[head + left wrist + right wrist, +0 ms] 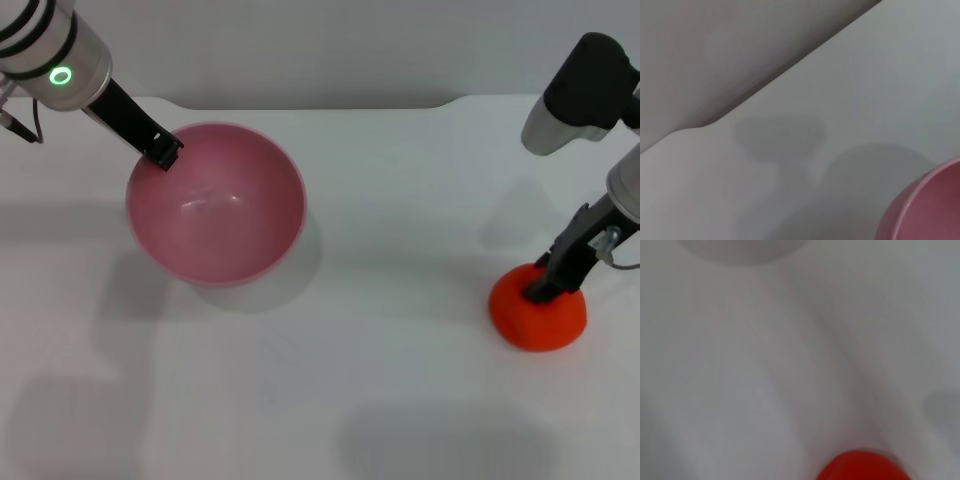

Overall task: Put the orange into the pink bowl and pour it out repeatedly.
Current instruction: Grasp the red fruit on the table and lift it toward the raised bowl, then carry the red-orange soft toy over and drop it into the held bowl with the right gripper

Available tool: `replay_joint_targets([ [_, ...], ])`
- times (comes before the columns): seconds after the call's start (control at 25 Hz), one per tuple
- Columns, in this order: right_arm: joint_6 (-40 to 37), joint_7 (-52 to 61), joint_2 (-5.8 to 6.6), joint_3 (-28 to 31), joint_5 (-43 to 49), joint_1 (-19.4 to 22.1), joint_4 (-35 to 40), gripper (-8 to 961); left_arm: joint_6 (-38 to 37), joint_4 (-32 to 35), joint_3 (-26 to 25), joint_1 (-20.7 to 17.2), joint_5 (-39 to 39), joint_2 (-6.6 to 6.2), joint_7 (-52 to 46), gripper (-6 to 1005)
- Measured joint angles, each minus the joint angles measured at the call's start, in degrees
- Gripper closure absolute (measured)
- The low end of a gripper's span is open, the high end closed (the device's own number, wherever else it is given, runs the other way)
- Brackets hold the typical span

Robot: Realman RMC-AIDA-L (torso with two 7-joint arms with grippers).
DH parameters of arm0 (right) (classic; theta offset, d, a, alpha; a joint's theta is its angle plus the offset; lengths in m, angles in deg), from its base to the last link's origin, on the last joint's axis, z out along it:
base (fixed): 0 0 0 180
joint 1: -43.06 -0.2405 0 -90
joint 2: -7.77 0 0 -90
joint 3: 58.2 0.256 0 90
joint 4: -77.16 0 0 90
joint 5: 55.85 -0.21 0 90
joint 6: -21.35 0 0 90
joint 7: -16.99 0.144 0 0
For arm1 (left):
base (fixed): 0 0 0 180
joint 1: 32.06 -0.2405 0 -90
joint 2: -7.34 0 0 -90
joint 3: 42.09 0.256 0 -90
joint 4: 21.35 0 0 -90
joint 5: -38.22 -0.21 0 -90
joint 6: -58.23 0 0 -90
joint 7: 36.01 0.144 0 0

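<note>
Orange (537, 315) sits on the white table (400, 380) at the robot's right, well apart from the bowl (215, 203), which is held upright above the table at the left with nothing in it. The right gripper (548, 285) is down on the top of the orange, its dark fingers touching the fruit on the far side; they are part open against it, but whether they actually pinch it cannot be told. In the right wrist view only a red edge of the orange (860, 466) shows against the pale surface. The left gripper (164, 150) is at the bowl's far-left rim, its black tip pressed on the rim, pinching the wall. The left wrist view shows a slice of the bowl (927, 207) and the table (850, 100) running to its rounded far edge, with a grey wall or floor beyond. The tabletop is plain, matte white, with soft grey shadows of the arms falling on it near the bowl, near the orange and toward the near edge. Behind the table in the head view lies a flat grey background
</note>
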Motion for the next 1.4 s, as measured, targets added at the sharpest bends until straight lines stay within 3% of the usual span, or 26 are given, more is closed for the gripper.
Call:
replay_joint_targets([
  [0.2,0.43,-0.02,0.00,-0.06,0.01,0.17,0.87,568,0.12,-0.23,0.00,0.00,0.00,-0.04,0.15,955],
  [0.6,-0.06,0.15,0.00,0.11,0.14,-0.07,1.38,765,0.45,-0.34,-0.01,0.00,0.00,-0.10,0.15,955],
  [0.8,0.21,2.67,-0.02,3.84,-0.24,1.44,9.98,809,-0.20,-0.24,-0.16,0.17,0.00,-0.10,0.14,955],
  [0.92,0.52,4.80,-0.07,5.82,-1.77,2.87,20.02,827,-0.34,-0.30,-0.17,0.49,0.03,-0.02,0.16,955],
  [1.16,0.97,3.36,-0.39,7.29,-20.39,6.51,38.22,854,0.00,-0.49,0.35,1.17,0.57,0.40,0.21,954],
  [1.4,2.85,-3.13,-0.52,6.50,-39.91,9.78,40.97,857,0.50,-1.90,0.73,1.91,2.92,0.83,-0.12,954],
])
